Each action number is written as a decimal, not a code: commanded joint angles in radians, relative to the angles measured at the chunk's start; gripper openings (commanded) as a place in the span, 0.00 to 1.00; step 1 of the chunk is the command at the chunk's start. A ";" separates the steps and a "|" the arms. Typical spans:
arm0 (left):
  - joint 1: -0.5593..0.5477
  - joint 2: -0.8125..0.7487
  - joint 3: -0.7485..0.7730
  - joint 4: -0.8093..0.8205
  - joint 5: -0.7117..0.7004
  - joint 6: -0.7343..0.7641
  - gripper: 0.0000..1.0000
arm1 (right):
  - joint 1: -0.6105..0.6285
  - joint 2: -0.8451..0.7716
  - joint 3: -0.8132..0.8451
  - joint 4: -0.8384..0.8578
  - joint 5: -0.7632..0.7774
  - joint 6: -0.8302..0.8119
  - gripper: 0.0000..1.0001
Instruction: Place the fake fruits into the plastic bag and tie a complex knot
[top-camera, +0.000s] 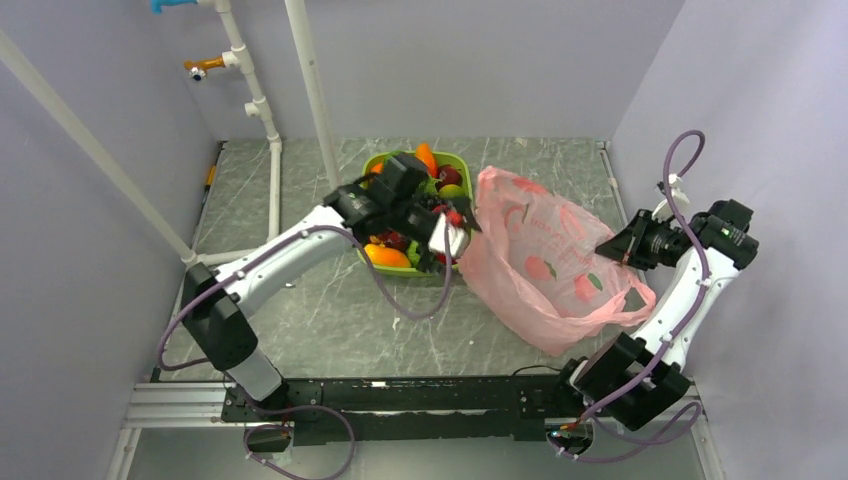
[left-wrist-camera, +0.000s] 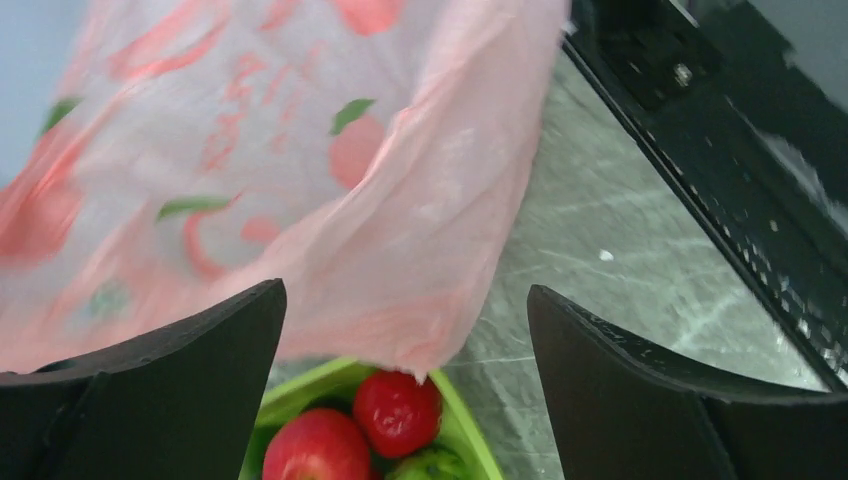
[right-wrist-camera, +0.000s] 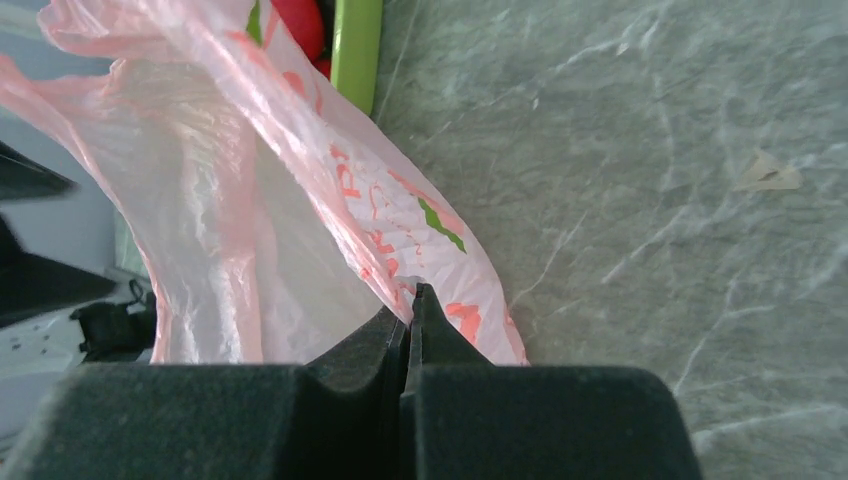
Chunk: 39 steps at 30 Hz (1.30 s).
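The pink plastic bag (top-camera: 540, 255) hangs from my right gripper above the table, right of the lime-green tray (top-camera: 372, 161), which holds the fake fruits (top-camera: 388, 256). My left gripper (top-camera: 450, 235) hovers open over the tray's right edge, beside the bag's left side. In the left wrist view its fingers (left-wrist-camera: 180, 390) stand wide apart with nothing between them; the bag (left-wrist-camera: 250, 170) hangs ahead, and two red fruits (left-wrist-camera: 397, 410) sit in the tray (left-wrist-camera: 300, 390) below. My right gripper (top-camera: 603, 247) is shut on the bag's right edge, with pink film (right-wrist-camera: 230, 200) pinched at the fingertips (right-wrist-camera: 410, 300).
White pipes (top-camera: 260, 110) run along the back left. A black rail (top-camera: 400, 395) crosses the near edge between the arm bases. Grey walls close in on the left, back and right. The tray's rim (right-wrist-camera: 357, 50) shows behind the bag in the right wrist view.
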 joint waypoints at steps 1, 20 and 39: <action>0.145 -0.143 -0.049 0.372 0.137 -0.573 0.99 | -0.071 -0.036 0.041 0.111 -0.005 0.051 0.00; 0.282 0.166 0.068 0.279 -0.188 -0.426 0.99 | -0.067 -0.127 -0.168 0.413 -0.276 0.485 0.00; 0.229 0.380 0.102 0.238 -0.239 -0.233 0.97 | 0.122 -0.139 -0.386 0.545 -0.157 0.494 0.00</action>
